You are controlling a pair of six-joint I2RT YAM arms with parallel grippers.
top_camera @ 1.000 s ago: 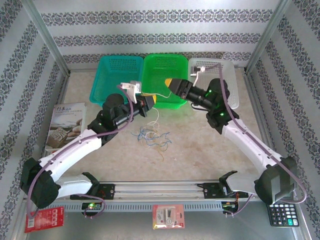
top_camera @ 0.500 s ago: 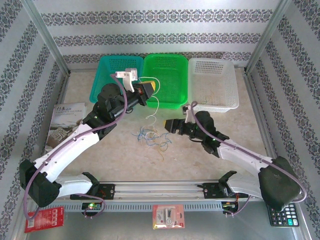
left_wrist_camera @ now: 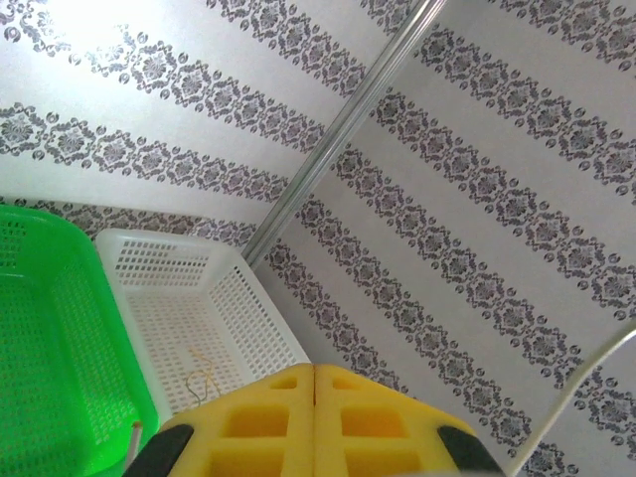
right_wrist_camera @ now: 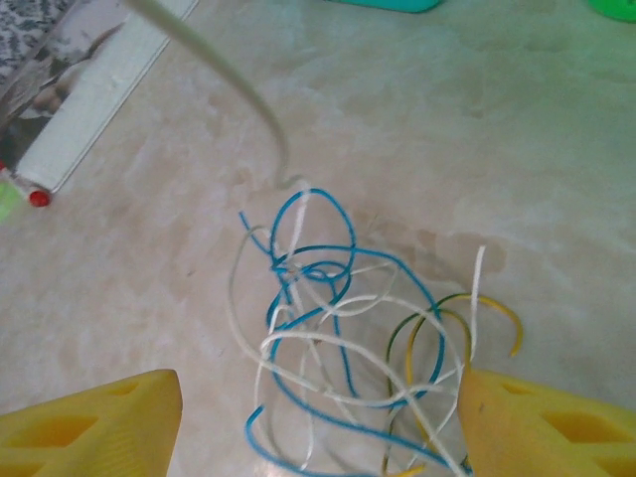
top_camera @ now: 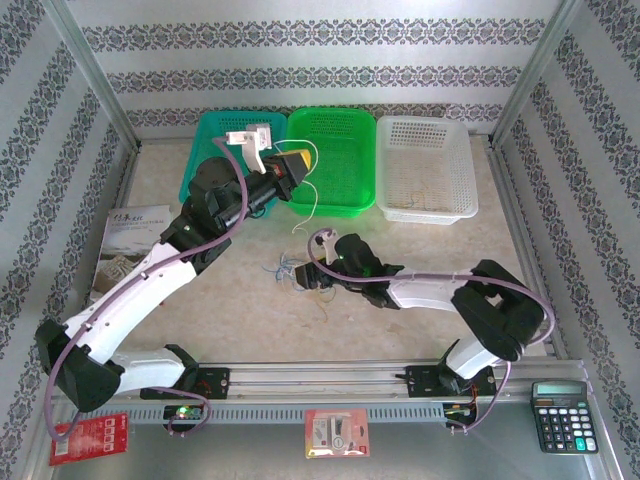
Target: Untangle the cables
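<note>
Right pincer (right_wrist_camera: 318,422) hangs low over the knot of cables (right_wrist_camera: 338,338), its yellow fingers (right_wrist_camera: 99,427) spread wide to either side of the knot and gripping nothing. The cables lie in a loose heap near the middle of the worktop (top_camera: 250,320), in front of the green basket (top_camera: 335,140). Left pincer (top_camera: 292,172) is raised by that basket's near left corner with its fingers pressed together. A whitish strand (top_camera: 314,195) hangs from its tip toward the heap, so I judge it is clamped on that strand. In the right wrist view the same strand climbs out of the knot toward the upper left. The step in hand looks like taking a second hold to draw the knot apart. To do it well, the right pincer should close on one strand only, not a bunch. The yellow-green loop (right_wrist_camera: 437,328) at the right edge seems the least crossed, while the blue strand (right_wrist_camera: 318,248) threads through several white ones. A low, slow pull away from the lifted strand should let loops slip rather than tighten. The book (top_camera: 125,250) carries a line of characters on its cover, too small to read. The calculator (top_camera: 565,428) and the red packet (top_camera: 90,438) show no legible brand.
</note>
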